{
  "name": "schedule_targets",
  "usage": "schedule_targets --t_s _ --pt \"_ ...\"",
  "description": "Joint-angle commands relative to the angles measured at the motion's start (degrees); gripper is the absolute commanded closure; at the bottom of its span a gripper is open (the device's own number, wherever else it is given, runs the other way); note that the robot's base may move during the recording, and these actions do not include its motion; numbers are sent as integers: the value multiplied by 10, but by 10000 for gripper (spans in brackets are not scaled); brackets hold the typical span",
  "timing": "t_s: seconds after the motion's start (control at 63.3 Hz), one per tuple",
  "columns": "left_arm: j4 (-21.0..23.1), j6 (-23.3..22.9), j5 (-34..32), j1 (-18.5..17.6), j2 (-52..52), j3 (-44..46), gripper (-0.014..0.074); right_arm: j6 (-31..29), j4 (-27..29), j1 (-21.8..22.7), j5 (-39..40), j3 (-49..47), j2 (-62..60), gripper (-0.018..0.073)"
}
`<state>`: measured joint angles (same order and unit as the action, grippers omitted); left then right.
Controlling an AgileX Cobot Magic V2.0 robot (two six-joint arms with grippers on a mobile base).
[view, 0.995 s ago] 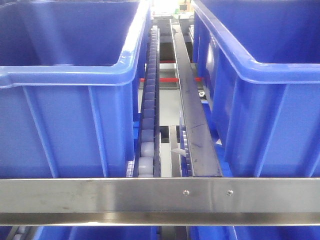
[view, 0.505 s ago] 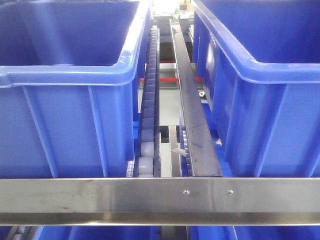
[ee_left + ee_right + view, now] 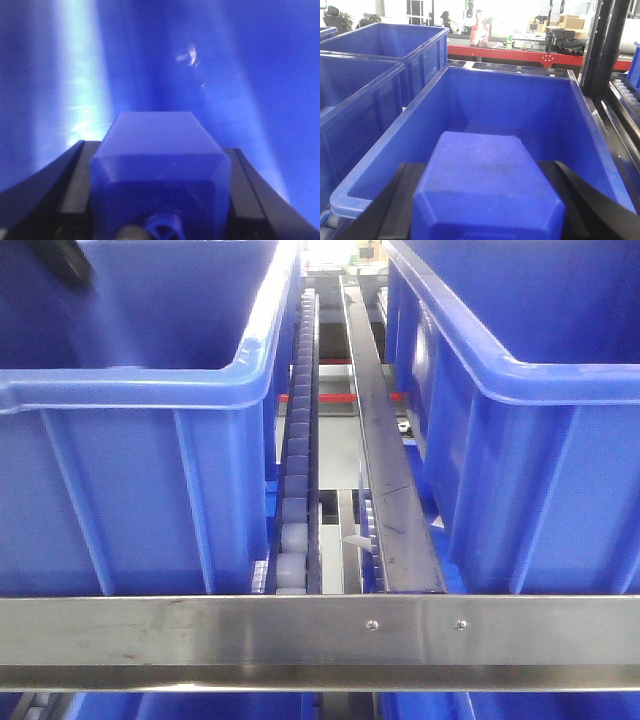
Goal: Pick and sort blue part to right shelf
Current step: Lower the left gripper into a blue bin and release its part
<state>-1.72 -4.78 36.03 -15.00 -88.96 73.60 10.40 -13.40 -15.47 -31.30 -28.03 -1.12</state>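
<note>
In the left wrist view my left gripper is partly open and holds no part. It sits close to a blue bin wall that fills the view. In the front view only a black tip of the left gripper shows, over the left blue bin. In the right wrist view my right gripper holds no part either, in front of an open blue bin whose floor shows nothing in it.
A roller track and a steel rail run between the left bin and the right blue bin. A steel crossbar spans the front. More blue bins stand left of the right gripper, a black upright to its right.
A black tip of the left gripper has come into the front view at the top left, over the left bin. The bins and rails have not moved.
</note>
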Motion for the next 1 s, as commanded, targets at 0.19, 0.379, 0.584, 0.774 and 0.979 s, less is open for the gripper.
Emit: schedule_targets --t_s 0.19,0.379,0.584,0.774,0.979 --pt "7 -5 -44 28 -104 65 209 -3 -9 3 56 -16 -3 323" --pt "7 -5 -51 51 -140 65 209 -3 -9 3 51 -16 -3 323" --pt "7 -5 -43 57 -150 65 206 -3 -9 3 51 -16 -3 323" --pt "7 0 -37 57 -149 65 72 -3 -9 3 51 -16 -3 323" --pt "7 13 -26 57 -138 65 -80 -3 -9 3 51 -16 -3 323"
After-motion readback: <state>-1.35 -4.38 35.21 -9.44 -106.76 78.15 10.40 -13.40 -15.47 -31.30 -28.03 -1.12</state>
